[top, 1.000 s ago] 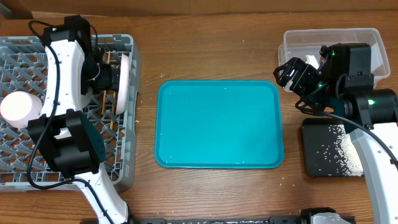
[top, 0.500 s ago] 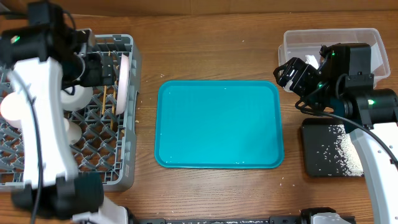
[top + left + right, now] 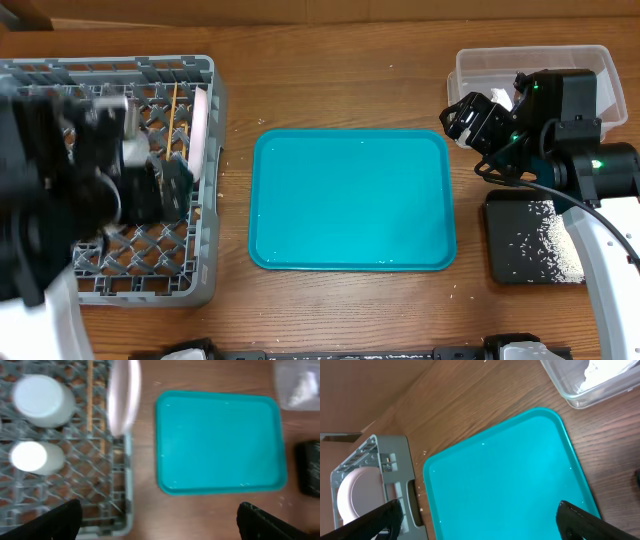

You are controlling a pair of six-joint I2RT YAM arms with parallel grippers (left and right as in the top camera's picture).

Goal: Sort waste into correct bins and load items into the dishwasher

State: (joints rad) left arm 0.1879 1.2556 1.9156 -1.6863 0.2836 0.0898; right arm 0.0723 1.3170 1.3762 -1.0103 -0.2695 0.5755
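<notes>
The left tool is spread wide above the rack, where a plate stands on edge; the right tool, also spread, hangs beside the tub.

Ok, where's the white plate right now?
In the overhead view, on the table's left, the white plate stands on edge inside the grey dish rack by its right wall, just right of the chopsticks, facing the teal tray.
</notes>
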